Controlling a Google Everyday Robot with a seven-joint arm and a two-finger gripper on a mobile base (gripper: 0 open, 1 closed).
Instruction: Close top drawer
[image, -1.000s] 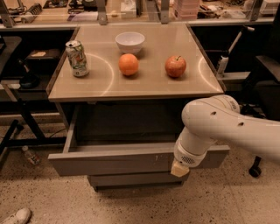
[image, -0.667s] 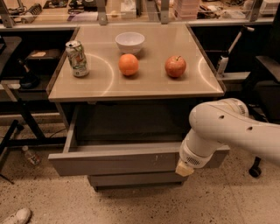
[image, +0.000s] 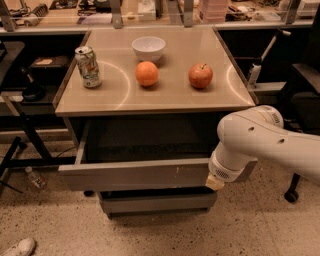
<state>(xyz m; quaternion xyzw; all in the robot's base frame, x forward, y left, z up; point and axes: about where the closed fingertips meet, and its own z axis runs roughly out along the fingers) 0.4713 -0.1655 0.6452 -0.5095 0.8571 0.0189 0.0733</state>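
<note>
The top drawer (image: 135, 174) is a wide, shallow grey drawer under the tabletop, pulled well out, with its dark inside showing. Its long plain front panel has small white scratches. My white arm (image: 260, 142) reaches in from the right, and its end covers the right end of the front panel. My gripper (image: 216, 182) is at that end, against the panel's right part; only a pale tip of it shows below the wrist.
On the tan tabletop (image: 165, 100) stand a soda can (image: 88, 66), a white bowl (image: 148, 48), an orange (image: 147, 73) and a red apple (image: 200, 76). A narrower grey drawer front (image: 157, 202) sits below. A bottle (image: 35, 178) and a shoe (image: 17, 247) lie on the floor at left.
My arm's end has shifted right and a little toward the cabinet. The top drawer's front panel has moved slightly inward with it.
</note>
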